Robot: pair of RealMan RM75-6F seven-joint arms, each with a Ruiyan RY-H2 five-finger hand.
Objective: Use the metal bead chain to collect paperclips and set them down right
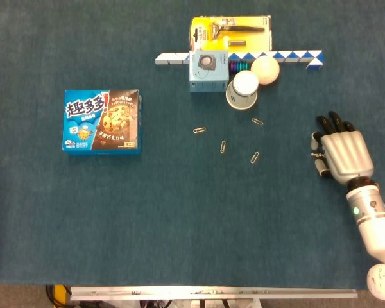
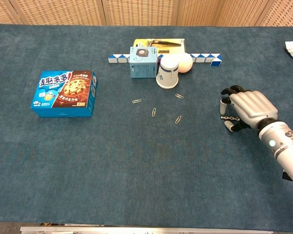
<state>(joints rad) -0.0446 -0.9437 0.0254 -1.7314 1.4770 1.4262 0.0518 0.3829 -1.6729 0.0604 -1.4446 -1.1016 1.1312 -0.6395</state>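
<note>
Several paperclips lie scattered mid-table: one (image 1: 199,130) at the left, one (image 1: 223,147) in the middle, one (image 1: 255,156) at the right, and another (image 1: 258,121) nearer the cup. My right hand (image 1: 342,152) rests low on the cloth to their right, fingers curled. A short end of the metal bead chain (image 2: 227,118) sticks out leftward between thumb and fingers, and the hand pinches it. The rest of the chain is hidden under the hand (image 2: 246,109). My left hand shows in neither view.
A blue cookie box (image 1: 102,120) sits at the left. At the back stand a light blue small box (image 1: 208,72), a tipped paper cup (image 1: 243,90), a cream ball (image 1: 265,69), a yellow razor pack (image 1: 230,33) and a blue-white snake puzzle (image 1: 295,58).
</note>
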